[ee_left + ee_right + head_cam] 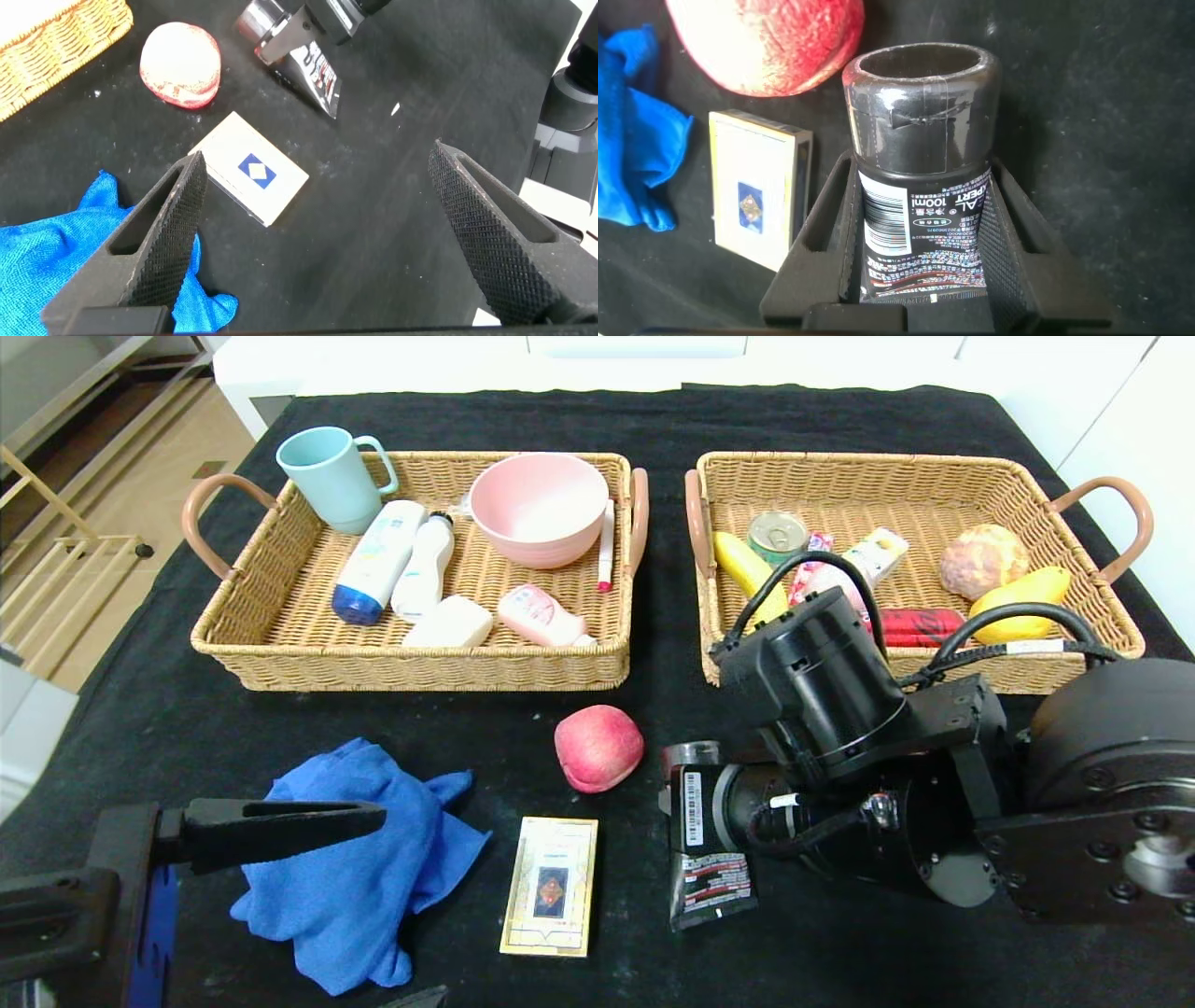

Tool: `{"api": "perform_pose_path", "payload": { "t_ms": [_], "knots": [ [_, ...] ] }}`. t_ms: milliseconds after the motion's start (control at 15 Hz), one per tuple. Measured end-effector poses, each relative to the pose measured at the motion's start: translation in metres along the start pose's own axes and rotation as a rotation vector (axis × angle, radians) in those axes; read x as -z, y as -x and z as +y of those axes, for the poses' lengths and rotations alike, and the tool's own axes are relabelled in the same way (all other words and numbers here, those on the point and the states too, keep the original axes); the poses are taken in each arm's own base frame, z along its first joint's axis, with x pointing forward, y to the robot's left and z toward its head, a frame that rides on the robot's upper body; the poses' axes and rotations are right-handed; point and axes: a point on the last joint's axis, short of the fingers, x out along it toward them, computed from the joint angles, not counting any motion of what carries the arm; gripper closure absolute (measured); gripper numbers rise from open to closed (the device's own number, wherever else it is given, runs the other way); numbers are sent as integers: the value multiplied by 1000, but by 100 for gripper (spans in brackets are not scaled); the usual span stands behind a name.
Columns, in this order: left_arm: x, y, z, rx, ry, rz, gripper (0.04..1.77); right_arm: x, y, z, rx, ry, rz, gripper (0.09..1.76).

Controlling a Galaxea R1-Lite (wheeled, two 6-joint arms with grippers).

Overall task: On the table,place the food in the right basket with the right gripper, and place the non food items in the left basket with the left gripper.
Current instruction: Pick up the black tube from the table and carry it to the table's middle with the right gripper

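Right gripper [920, 271] clamps black plastic tube [920, 187], apparently non-food; left gripper [318, 243] wide, empty. Next: lift, reassess basket.

indoor home-like room, black-clothed table [840, 420], white cabinets [635, 355], wood floor [140, 476], wooden rack [56, 551]

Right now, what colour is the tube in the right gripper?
Black tube with white print; clearest in the right wrist view.
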Motion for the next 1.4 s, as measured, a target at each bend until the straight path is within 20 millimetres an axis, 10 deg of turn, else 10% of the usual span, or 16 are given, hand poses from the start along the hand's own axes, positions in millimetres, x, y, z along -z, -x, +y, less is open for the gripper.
{"api": "perform_pose_path", "payload": {
  "t_ms": [533, 1400],
  "knots": [
    [0, 0, 0, -5, -1, -2, 9, 1, -1, 0, 2, 1, 5, 107],
    [-1, 1, 1, -27, -3, -5, 9, 10, 19, -5, 41, 147, -30, 32]
  ]
}}
